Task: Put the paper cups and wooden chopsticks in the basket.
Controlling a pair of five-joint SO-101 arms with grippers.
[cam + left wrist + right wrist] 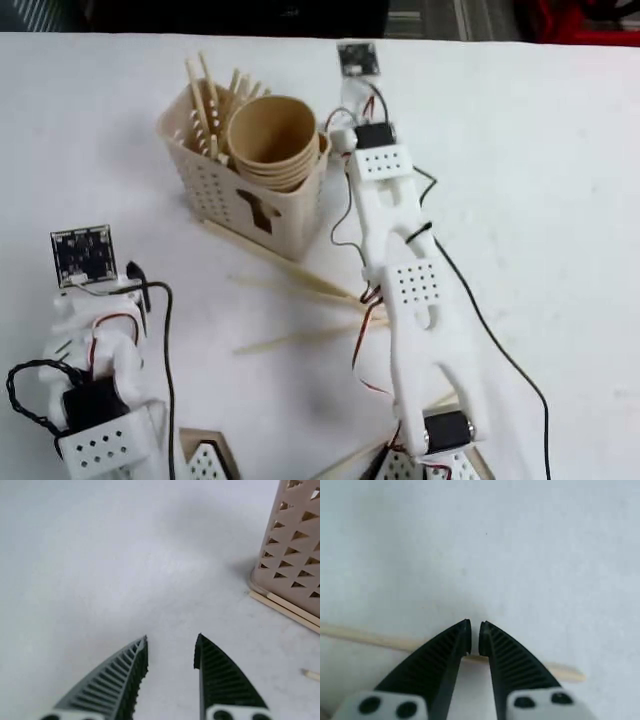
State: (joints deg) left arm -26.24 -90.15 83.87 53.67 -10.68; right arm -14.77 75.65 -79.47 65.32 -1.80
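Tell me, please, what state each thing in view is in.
basket: upright, partly filled.
paper cups: nested, upright in the basket.
basket chopsticks: standing on end in the basket.
loose chopsticks: lying flat on the table.
left gripper: open, empty.
right gripper: nearly shut, empty, over a single chopstick.

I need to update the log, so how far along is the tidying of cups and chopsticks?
Done: the cups and several chopsticks stand in the basket. In hand: nothing looks gripped; the right gripper sits shut over one chopstick, the left gripper open. Left: loose chopsticks on the table.
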